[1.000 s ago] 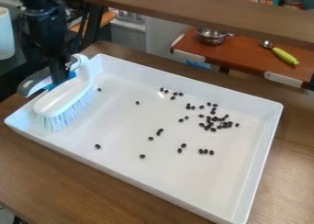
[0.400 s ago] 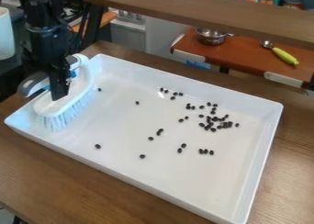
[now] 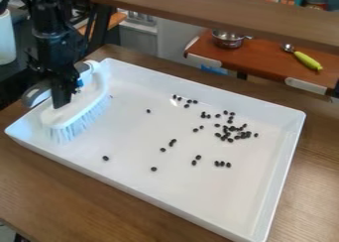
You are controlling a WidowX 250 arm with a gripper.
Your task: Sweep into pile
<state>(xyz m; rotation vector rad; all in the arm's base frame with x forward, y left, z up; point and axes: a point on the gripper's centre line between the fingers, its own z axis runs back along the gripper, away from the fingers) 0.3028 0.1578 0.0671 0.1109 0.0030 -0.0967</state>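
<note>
From where I sit at the controls, I see my black two-finger gripper (image 3: 61,104) at the left of the camera view, hanging down over the white scrub brush (image 3: 71,115) with pale bluish bristles and a grey-and-white handle — its lower end overlaps the brush's top, and I cannot tell whether it is apart, together or clamped on the handle. The brush lies inside the large white rectangular tray (image 3: 179,209), at its left end, bristles down and slanting along that end. The small black oval beans (image 3: 231,140) are spread across the tray floor: the thickest cluster sits toward the right, with a loose group near the far wall and several single beans and small groups toward the middle and the near side. One dark bean shows right beside the brush's bristles. The tray rests on the brown wooden table (image 3: 46,191). Beyond it, under a raised brown wooden shelf (image 3: 198,5), I make out a reddish-brown board (image 3: 261,62) carrying a small shiny metal pot (image 3: 228,39) and, to its right, a metal scoop with a yellow-green handle (image 3: 308,60).
</note>
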